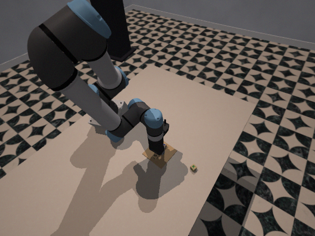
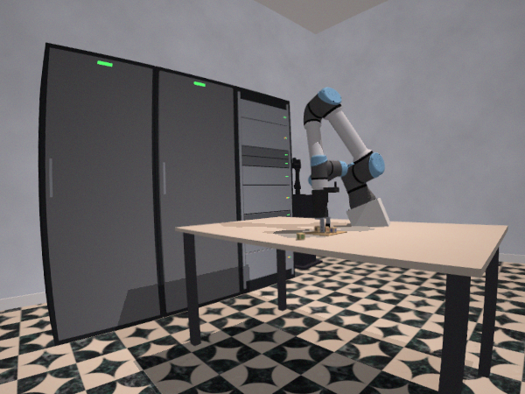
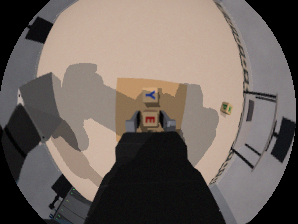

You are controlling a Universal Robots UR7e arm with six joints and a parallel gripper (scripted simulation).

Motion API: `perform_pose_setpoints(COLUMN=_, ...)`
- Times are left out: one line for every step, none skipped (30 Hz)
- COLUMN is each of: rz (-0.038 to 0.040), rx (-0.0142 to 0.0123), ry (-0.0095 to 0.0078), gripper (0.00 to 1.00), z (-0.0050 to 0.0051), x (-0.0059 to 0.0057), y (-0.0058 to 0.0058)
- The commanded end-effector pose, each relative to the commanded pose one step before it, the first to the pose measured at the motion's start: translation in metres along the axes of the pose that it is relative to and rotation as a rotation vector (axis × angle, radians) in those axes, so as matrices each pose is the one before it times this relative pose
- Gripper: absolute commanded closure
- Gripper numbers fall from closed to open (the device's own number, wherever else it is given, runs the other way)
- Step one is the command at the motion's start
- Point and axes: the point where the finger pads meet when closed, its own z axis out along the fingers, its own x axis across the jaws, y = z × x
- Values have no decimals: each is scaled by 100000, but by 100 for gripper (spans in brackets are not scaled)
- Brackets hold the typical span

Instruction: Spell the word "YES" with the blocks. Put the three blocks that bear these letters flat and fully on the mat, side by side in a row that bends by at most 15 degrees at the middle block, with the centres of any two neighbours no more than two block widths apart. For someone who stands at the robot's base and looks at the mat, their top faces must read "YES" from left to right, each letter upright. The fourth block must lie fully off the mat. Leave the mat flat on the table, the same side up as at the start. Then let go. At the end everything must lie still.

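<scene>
The tan mat (image 1: pixel 171 151) (image 2: pixel 341 233) (image 3: pixel 126 89) lies flat on the table. My gripper (image 3: pixel 149 116) (image 2: pixel 325 225) is open and low over the mat, its fingers on either side of the E block (image 3: pixel 150 119), with small gaps. The E block sits on the mat, red letter up. The Y block (image 3: pixel 150 95) (image 1: pixel 164 146) lies beside it on the mat, blue letter up. The S block (image 1: pixel 155 156) lies on the mat on the other side of E; the gripper body hides most of it in the wrist view. The fourth block (image 1: pixel 193 167) (image 2: pixel 300 236) (image 3: pixel 226 108), with a green mark, lies off the mat.
The pale table top (image 1: pixel 205 118) (image 2: pixel 416 242) extends around the mat. The fourth block is between the mat and a table edge. The robot's base (image 2: pixel 369 213) stands on the table. Dark cabinets (image 2: pixel 101 175) stand beyond the table, and arm shadows fall across mat and table.
</scene>
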Motion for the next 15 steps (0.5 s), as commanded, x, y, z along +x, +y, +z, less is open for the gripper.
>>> perform_pose_setpoints(rz=86, rx=70, ry=22, gripper=21, z=46, x=55, y=34)
perform_pose_setpoints(rz=0, rx=0, ry=0, gripper=21, z=0, x=0, y=0)
perform_pose_setpoints(rz=0, rx=0, ry=0, gripper=21, z=0, x=0, y=0)
perform_pose_setpoints(rz=0, rx=0, ry=0, gripper=21, z=0, x=0, y=0)
perform_pose_setpoints(rz=0, rx=0, ry=0, gripper=21, z=0, x=0, y=0)
perform_pose_setpoints(rz=0, rx=0, ry=0, gripper=21, z=0, x=0, y=0)
perform_pose_setpoints(rz=0, rx=0, ry=0, gripper=21, z=0, x=0, y=0)
perform_pose_setpoints(rz=0, rx=-1, ry=2, gripper=21, z=-2, x=1, y=0)
perform_pose_setpoints(rz=2, rx=-4, ry=16, gripper=21, z=-16, x=5, y=2)
perform_pose_setpoints(rz=5, rx=-10, ry=42, gripper=21, z=-42, x=12, y=4)
perform_pose_setpoints(rz=8, rx=-18, ry=77, gripper=21, z=-78, x=22, y=8)
perform_pose_setpoints(rz=13, rx=-27, ry=118, gripper=21, z=-106, x=35, y=7)
perform_pose_setpoints(rz=-24, rx=-3, ry=40, gripper=21, z=-102, x=17, y=-15)
perform_pose_setpoints(rz=-32, rx=-4, ry=52, gripper=21, z=-134, x=21, y=-20)
perform_pose_setpoints(rz=-38, rx=-8, ry=55, gripper=21, z=-164, x=25, y=-13)
